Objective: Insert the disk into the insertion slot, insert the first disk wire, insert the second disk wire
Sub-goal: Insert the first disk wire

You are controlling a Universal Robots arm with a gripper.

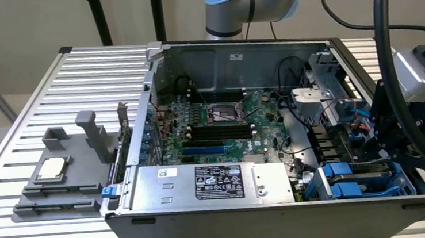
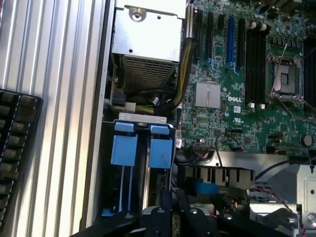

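Observation:
In the case's corner on the exterior view's right sits the grey-blue drive cage (image 1: 400, 182), with two bright blue carrier tabs (image 1: 347, 180) sticking out of it. My gripper (image 1: 371, 152) hangs just above that cage. In the wrist view the same two blue tabs (image 2: 124, 149) stand side by side in the cage (image 2: 142, 117), right in front of my gripper (image 2: 170, 217). No white drive label shows, so I cannot tell whether the disk is in a carrier. Thin wires (image 2: 232, 143) lie beside the cage.
The silver labelled power-supply box (image 1: 210, 182) (image 2: 145, 44) fills the case's front. The green motherboard (image 1: 221, 124) (image 2: 237, 98) lies behind it. A grey fixture (image 1: 63, 172) stands on the slatted table (image 1: 33, 100). Red and black wires (image 1: 343, 110) cross near the cage.

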